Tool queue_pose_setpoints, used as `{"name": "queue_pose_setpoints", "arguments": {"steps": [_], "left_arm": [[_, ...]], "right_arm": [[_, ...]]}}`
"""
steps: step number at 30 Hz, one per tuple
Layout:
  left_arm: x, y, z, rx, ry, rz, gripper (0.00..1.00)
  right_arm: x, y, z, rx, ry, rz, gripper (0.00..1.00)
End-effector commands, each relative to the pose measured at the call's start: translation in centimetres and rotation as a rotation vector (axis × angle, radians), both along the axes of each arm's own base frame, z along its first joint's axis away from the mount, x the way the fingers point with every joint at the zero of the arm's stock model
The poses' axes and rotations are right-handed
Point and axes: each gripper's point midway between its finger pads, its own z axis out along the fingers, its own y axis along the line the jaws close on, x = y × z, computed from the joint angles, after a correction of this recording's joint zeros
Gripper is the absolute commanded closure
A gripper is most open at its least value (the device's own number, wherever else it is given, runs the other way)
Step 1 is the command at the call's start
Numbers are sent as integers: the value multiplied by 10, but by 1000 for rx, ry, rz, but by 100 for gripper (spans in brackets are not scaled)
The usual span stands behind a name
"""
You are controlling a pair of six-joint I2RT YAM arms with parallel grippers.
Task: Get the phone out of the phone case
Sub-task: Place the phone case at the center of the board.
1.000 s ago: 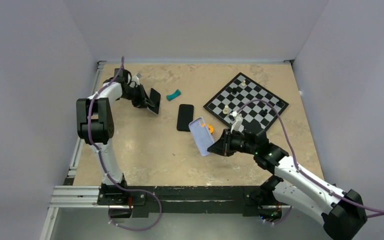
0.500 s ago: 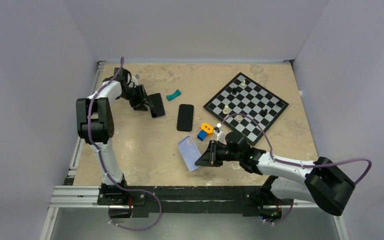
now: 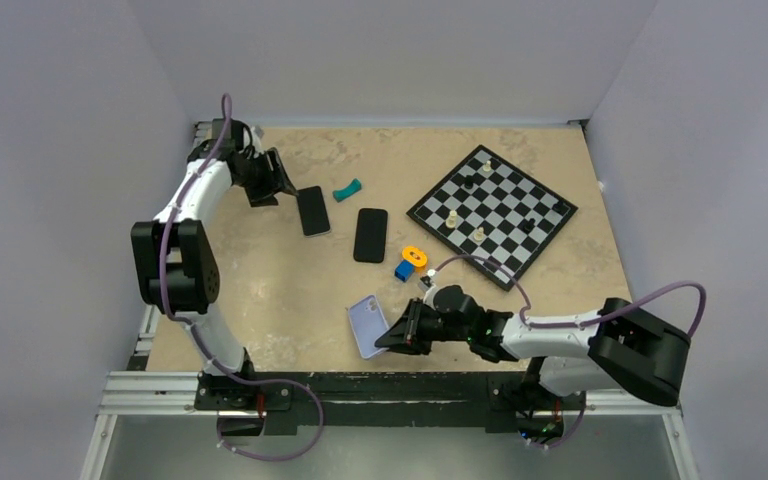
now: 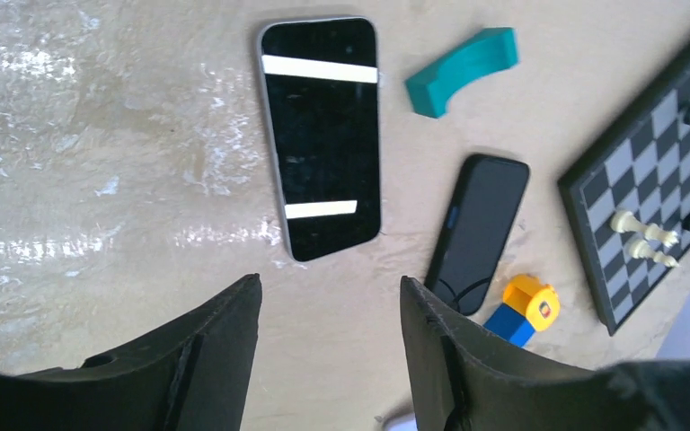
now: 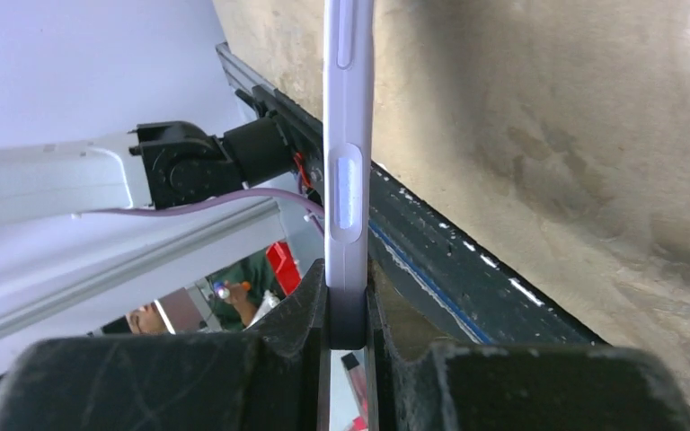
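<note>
The phone lies flat on the table with its dark screen up; in the left wrist view the phone reflects two light strips. My left gripper hovers just left of it, open and empty. The lilac phone case is held tilted near the table's front edge. My right gripper is shut on its end. In the right wrist view the phone case stands edge-on between the jaws of that gripper.
A second black phone lies mid-table, with a teal curved block behind it. An orange and blue toy sits beside a chessboard carrying a few pieces. The black base rail runs close under the case.
My left gripper opened, leaving the phone flat on the table, and drew back to the left. My right arm carried the case toward the near edge of the table.
</note>
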Motion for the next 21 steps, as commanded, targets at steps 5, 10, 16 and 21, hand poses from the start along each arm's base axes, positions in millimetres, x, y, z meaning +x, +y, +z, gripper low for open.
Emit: {"name": "queue_pose_setpoints", "arguments": {"steps": [5,10,16,21], "left_arm": [[-6,-24,45,-106,-155,-37,35],[-10,-36,52,-171,-184,-55,33],[-14,-45,55,-181,-203,-92,19],[-21,-68,56,-179,-207,-171,13]], "right_arm": [[-7,15,0,88,129,-101,83],[-16,25,-9,77,168,-54,56],[-29,35,-12,76,169,46,30],[-34,23,-13,78,152,59,20]]}}
